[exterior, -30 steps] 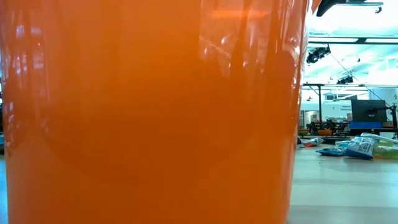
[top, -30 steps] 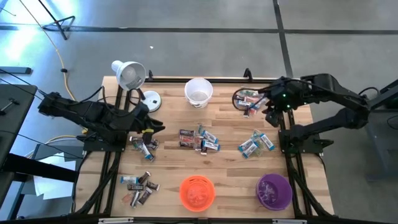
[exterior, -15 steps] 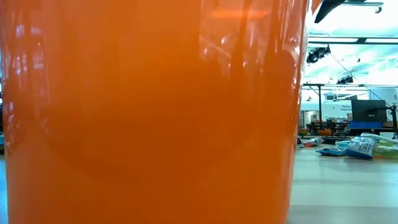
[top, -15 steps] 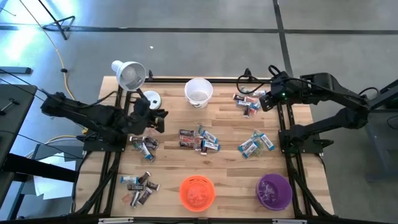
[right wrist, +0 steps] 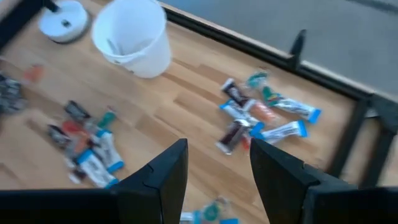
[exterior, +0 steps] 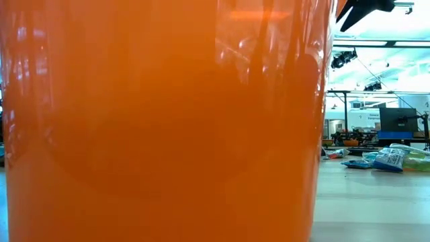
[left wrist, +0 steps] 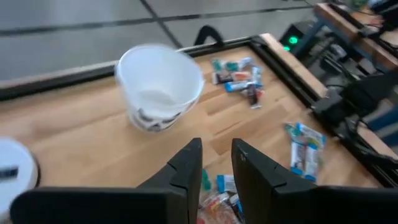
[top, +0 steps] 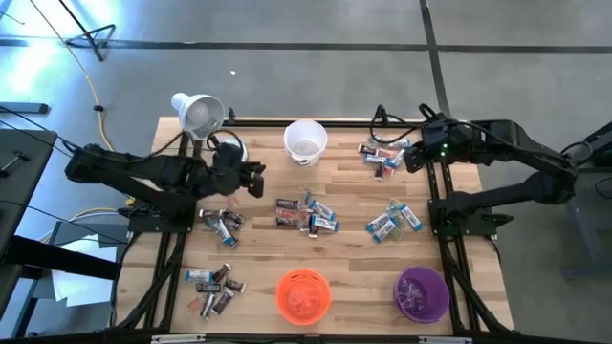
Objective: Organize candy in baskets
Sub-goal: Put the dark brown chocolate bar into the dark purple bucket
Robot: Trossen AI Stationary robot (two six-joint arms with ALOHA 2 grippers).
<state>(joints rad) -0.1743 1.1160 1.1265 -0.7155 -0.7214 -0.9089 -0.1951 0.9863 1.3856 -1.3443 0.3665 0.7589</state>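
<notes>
Wrapped candy lies on the wooden table in several heaps: far right point(top: 381, 158), middle point(top: 306, 215), right point(top: 392, 222), left point(top: 222, 223) and near left point(top: 215, 287). The white basket point(top: 305, 141) stands at the far edge. The orange basket point(top: 303, 294) and the purple basket point(top: 422, 292) stand at the near edge. My left gripper point(top: 256, 180) hovers between the left and middle heaps, open by a narrow gap point(left wrist: 216, 165), holding nothing. My right gripper point(top: 411, 158) hangs open point(right wrist: 217, 165) beside the far-right heap point(right wrist: 261, 118).
A white desk lamp point(top: 198, 115) with a round base point(top: 229, 151) stands at the far left corner. The orange basket's wall point(exterior: 161, 121) fills most of the low view. Black frame rails run along the table's left and right edges.
My left gripper has moved from over the left candy heap toward the table's far edge and a little toward its right edge, carrying nothing. My right gripper has rolled at the wrist and shifted slightly toward the far edge beside the far-right heap. No candy has moved.
</notes>
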